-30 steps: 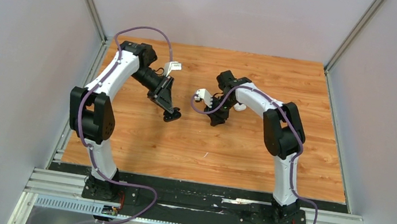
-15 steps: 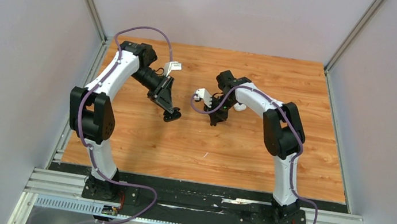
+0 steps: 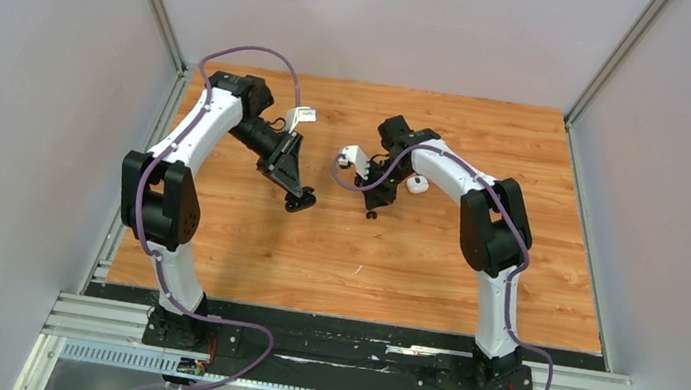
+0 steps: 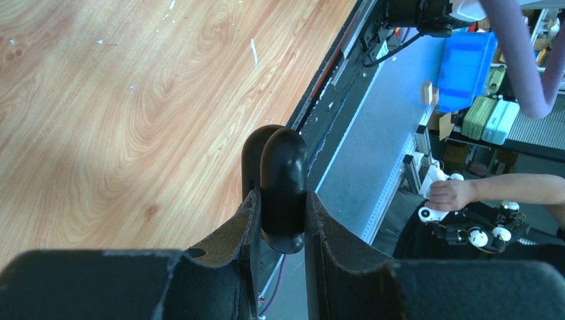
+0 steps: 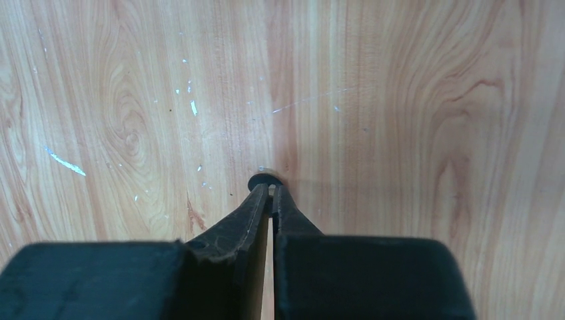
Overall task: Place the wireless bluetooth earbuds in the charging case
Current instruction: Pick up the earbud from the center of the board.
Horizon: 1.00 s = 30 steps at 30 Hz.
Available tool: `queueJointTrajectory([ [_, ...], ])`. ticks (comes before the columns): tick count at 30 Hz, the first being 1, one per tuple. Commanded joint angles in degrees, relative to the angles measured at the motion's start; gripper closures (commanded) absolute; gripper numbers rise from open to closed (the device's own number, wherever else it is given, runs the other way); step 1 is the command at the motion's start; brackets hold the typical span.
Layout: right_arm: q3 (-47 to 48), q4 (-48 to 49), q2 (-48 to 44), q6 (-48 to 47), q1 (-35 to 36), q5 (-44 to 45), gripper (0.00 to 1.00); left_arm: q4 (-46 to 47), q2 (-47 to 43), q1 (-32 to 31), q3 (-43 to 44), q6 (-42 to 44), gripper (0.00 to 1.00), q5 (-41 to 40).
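**A:** What's the biggest thing down there?

**B:** The wooden desk (image 3: 362, 268), with pale panels on three sides. The left arm (image 3: 190, 134) reaches from its base at the near edge toward the middle. The right arm (image 3: 485, 218) bends in from the other side. Their hands face each other, apart, near the desk's centre.

**A:** What about the left hand?

**B:** The left hand (image 3: 299, 199) is tilted and raised off the wood, its fingers clamped on a black charging case (image 4: 283, 180). In the wrist view the case stands between the two pads. It is rounded, shows two lobes side by side, and pokes out past the fingertips.

**A:** And the right?

**B:** The right hand (image 5: 270, 192) points down at the wood. Its fingers are pressed together with only a sliver of a gap between them.

**A:** Is anything else lying about?

**B:** A white case (image 3: 416, 185), small and rounded, lies on the desk just beside the right arm's wrist, partly tucked behind it.

**A:** Where's the earbud?

**B:** A black earbud (image 5: 264, 180), tiny and roundish, sits right at the right hand's fingertips, which cover its near edge. From above it shows as a dark speck just below that hand, apart from both cases. I cannot tell whether the tips nip it or only meet over it.
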Motion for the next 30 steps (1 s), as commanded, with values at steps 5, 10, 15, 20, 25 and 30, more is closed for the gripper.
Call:
queueJointTrajectory([
  [5,2.6,-0.5,-0.5,-0.4,-1.3,-0.1,0.87,-0.2,-1.3,0.3,0.7,0.2,1.0,2.2],
  [10,2.4,-0.8,1.1,-1.2,-1.3,1.3,0.77,-0.3,-1.3,0.3,0.7,0.2,1.0,2.0],
  [15,3.1,-1.1,2.3,-1.4,-1.3,1.4,0.77,-0.4,-1.3,0.3,0.7,0.3,1.0,2.0],
  [20,3.3,-1.3,2.8,-1.2,-1.3,0.8,0.77,-0.4,-1.0,0.3,0.7,0.4,1.0,2.1],
  [25,3.2,-1.9,2.9,-1.5,-1.3,0.9,0.77,-0.3,-0.9,0.3,0.7,0.4,1.0,2.1],
  [30,1.5,-3.1,1.9,-2.4,-1.3,-0.1,0.76,-0.3,-0.9,0.3,0.7,0.5,1.0,2.2],
])
